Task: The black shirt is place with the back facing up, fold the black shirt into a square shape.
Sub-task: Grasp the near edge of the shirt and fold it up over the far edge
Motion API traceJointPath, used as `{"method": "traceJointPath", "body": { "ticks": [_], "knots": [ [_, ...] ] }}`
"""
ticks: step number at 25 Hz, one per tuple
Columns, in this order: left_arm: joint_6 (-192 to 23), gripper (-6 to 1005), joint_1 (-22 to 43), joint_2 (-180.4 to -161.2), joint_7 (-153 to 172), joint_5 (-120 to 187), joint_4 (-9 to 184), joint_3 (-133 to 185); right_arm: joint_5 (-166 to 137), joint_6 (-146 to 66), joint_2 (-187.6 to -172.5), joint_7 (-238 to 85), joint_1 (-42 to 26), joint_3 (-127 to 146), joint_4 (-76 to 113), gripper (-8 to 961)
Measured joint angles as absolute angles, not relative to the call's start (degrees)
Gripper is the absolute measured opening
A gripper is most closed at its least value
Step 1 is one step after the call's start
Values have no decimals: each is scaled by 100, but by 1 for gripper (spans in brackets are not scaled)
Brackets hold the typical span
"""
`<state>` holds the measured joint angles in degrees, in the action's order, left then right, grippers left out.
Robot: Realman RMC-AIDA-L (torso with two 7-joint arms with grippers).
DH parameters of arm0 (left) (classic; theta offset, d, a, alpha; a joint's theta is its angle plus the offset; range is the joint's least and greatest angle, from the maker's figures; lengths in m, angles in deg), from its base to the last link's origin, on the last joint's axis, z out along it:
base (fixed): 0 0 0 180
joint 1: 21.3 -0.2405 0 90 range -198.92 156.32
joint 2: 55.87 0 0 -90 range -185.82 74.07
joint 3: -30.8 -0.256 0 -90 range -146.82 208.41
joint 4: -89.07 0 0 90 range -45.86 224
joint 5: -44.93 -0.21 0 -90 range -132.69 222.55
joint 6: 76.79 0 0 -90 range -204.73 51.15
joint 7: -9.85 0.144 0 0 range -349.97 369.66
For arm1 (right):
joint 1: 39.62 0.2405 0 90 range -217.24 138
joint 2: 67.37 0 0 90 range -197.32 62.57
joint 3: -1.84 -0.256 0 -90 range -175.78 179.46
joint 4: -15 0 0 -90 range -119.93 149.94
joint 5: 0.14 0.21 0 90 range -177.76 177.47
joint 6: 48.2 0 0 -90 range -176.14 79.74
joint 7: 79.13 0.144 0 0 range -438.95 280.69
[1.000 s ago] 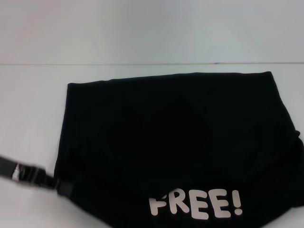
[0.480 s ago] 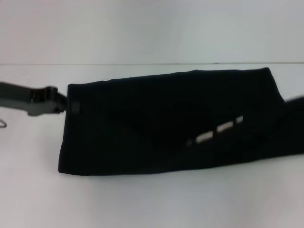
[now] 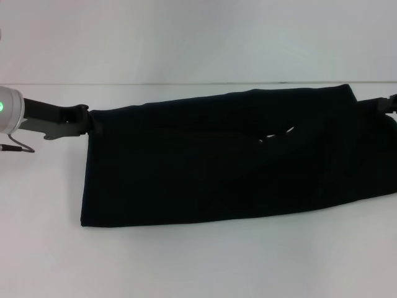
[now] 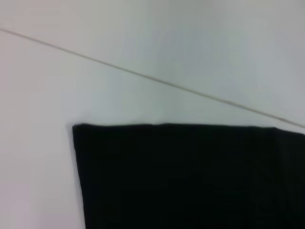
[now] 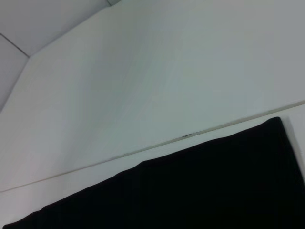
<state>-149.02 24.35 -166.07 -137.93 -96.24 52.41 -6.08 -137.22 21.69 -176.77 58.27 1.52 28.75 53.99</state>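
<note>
The black shirt (image 3: 205, 167) lies on the white table (image 3: 186, 261) as a long folded band running left to right. A sliver of pale lettering (image 3: 276, 135) peeks from a crease near its middle. My left gripper (image 3: 87, 120) is at the shirt's far left corner, shut on the cloth there. My right gripper (image 3: 389, 103) is at the shirt's far right corner, mostly cut off by the picture's edge. The left wrist view shows a flat corner of the shirt (image 4: 190, 176). The right wrist view shows its far edge (image 5: 190, 191).
A seam in the table top runs just behind the shirt. Bare white table lies in front of the shirt and to its left. A thin cable (image 3: 15, 148) hangs under the left arm.
Both grippers have carried the shirt's near edge up and over to the far edge. The "FREE!" lettering is folded inside, and the shirt is now about half as deep.
</note>
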Motion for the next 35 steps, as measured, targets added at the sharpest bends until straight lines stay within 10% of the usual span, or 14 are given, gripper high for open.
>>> {"method": "traceJointPath", "body": {
  "ticks": [11,35],
  "knots": [
    [-14541,4,2551,-16616,-13930,-9433,4893,-608,-12962,2247,-17564,5921,66,2856,5742,40],
    [-12141,5,2953,-16793,-14311,-9754,5760,-1062,-12925,-1341,-17913,5913,710,4126,4525,40]
  ]
}}
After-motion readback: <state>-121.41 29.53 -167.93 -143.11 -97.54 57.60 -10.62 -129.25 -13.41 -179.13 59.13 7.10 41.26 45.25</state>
